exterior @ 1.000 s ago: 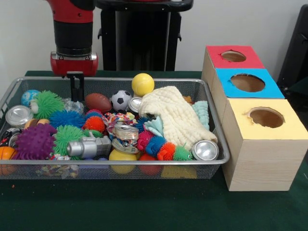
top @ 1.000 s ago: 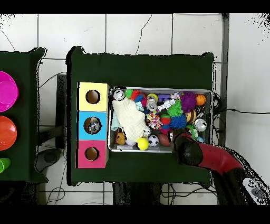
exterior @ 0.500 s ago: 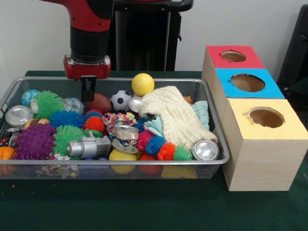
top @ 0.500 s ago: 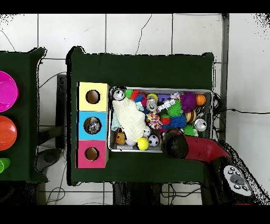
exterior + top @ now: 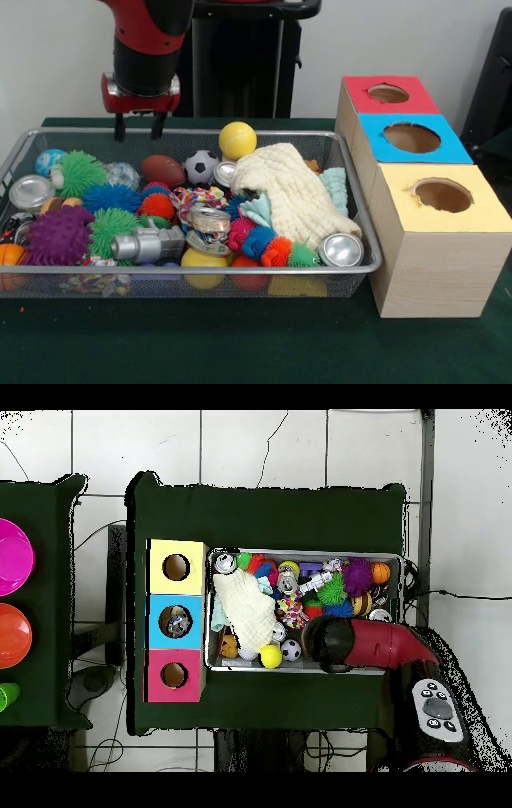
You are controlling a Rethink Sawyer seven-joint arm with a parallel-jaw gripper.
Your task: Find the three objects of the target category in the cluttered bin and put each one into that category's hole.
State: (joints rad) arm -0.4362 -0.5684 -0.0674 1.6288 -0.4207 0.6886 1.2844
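Football [image 5: 163, 170]: far-left part of wire bin [image 5: 200, 274], beside soccer ball [image 5: 202, 166].
Gripper [image 5: 136, 126]: open, empty, above bin's far rim, clear air below.
Overhead: arm [image 5: 365, 648] hides football.

The bin [image 5: 352, 276] is showing thin silvery wire mesh with a smooth metal rim. The cream cloth [image 5: 292, 192] is presenting a knitted, matt, nubbly surface. The cans [image 5: 342, 250] are reflecting light off bare shiny metal (ends especially). The spiky balls [image 5: 112, 228] are looking rubbery. The boxes [image 5: 436, 256] are showing pale wood-grain sides under matt coloured tops.
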